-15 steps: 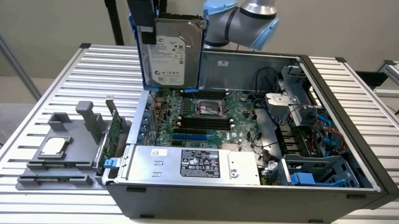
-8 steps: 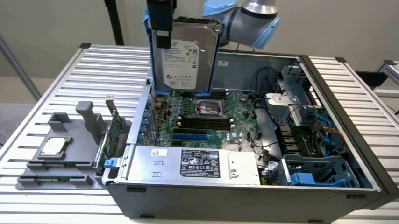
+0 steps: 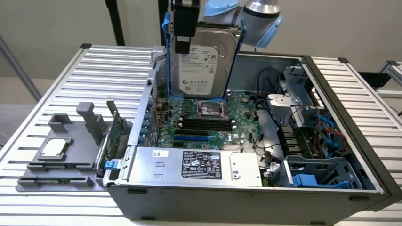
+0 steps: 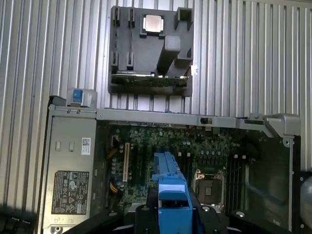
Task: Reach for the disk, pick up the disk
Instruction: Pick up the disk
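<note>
The gripper is clamped on the upper edge of the disk, holding the hard drive upright in the air above the open computer case. The drive's white printed label faces the exterior camera, and its bright blue plastic carrier shows along both side edges. It hangs clear of the motherboard, over the far part of the case, with the empty processor socket directly beneath its lower edge. In the wrist view the blue carrier sits between the black fingers, seen edge-on above the green motherboard.

Along the near side of the case lies the silver power supply with its black label. On the exterior view's right of the case interior are bundled cables and a blue-grey drive cage.

Outside the case, on the exterior view's left, a grey fixture tray rests on the ribbed metal table; a small square silver chip sits in one of its recesses. A green expansion card stands on edge in the tray, at its side nearest the case wall. The arm's pale blue joint rises behind the drive at the far edge of the scene.
</note>
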Robot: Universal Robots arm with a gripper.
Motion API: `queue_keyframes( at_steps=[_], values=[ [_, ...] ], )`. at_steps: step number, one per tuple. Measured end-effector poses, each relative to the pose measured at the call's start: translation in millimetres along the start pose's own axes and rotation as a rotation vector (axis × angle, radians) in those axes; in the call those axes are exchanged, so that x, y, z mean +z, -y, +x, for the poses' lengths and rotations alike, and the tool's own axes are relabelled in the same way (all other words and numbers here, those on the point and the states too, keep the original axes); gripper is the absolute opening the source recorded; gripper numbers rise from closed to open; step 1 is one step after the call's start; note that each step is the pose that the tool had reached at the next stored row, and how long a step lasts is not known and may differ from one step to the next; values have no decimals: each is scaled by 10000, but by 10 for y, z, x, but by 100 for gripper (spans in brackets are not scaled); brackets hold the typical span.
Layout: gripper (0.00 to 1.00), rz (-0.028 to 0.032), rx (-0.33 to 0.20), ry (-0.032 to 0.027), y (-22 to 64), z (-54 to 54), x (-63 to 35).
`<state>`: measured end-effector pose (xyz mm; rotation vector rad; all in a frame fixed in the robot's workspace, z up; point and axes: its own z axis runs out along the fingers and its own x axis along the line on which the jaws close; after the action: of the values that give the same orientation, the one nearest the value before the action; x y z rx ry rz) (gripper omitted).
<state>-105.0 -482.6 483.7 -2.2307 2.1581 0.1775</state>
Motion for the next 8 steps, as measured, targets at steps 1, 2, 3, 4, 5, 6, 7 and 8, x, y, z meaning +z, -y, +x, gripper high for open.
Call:
queue_keyframes(
  at_steps=[1, 2, 3, 4, 5, 6, 7, 8],
  values=[
    [33, -11, 1, 0, 36, 16, -4],
    [33, -22, 2, 1, 70, 32, -7],
    [33, -32, 3, 1, 103, 47, -11],
    [33, -43, 4, 2, 140, 64, -14],
    [33, -53, 5, 1, 174, 79, -19],
    [33, -63, 6, 2, 207, 94, -22],
    [33, -73, 7, 3, 243, 110, -25],
    [33, -83, 8, 3, 277, 126, -29]
  ],
)
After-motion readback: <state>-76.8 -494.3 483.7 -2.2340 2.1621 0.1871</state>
